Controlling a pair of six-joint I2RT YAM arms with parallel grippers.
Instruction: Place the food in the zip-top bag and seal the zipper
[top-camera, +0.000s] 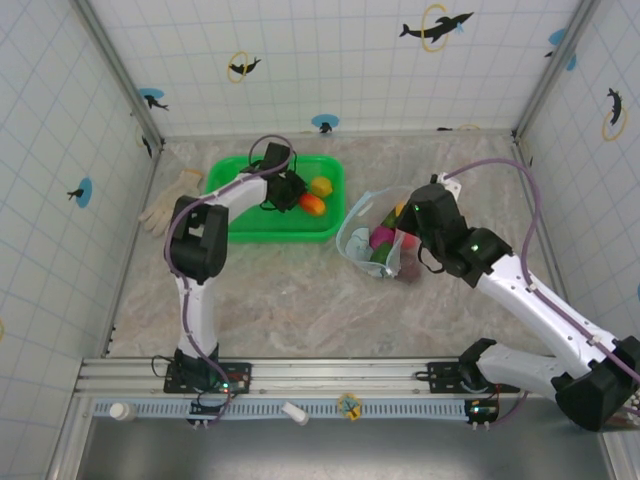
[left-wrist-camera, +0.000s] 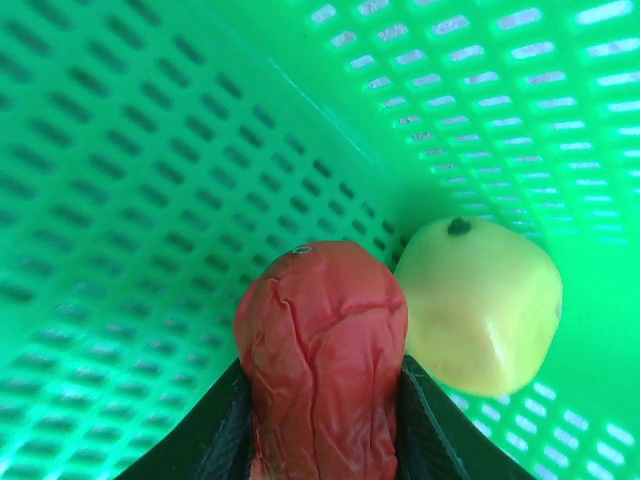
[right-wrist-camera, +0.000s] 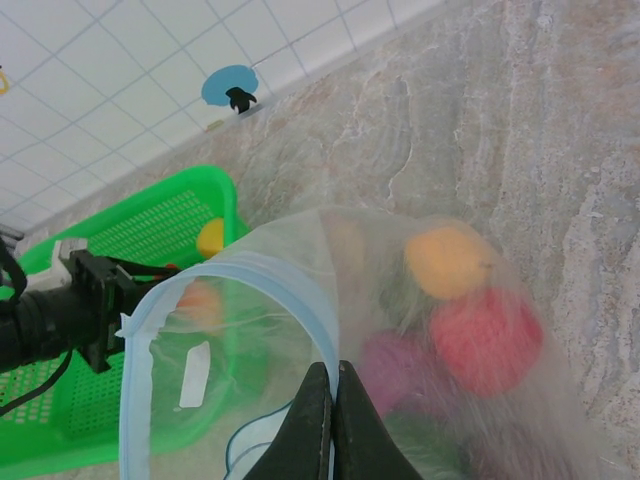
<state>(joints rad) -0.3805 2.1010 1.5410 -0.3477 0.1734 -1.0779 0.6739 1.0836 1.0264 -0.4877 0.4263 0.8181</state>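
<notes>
My left gripper grasps the red wrinkled toy fruit, lower centre, inside the green basket (light, squashy, likely slippery, so grip mid-body). My right gripper is clenched on the zip-top bag rim; the film is floppy.

- The red fruit — its lower end is cut by the bottom edge, with the left gripper's fingers flanking it.
- The food inside the zip-top bag — blurred by crinkled plastic, kinds unclear.
- The right gripper — finger bases cut off below.
- The green basket — left part hidden under the left arm.
- The small items on the near rail — too small to tell.
</notes>
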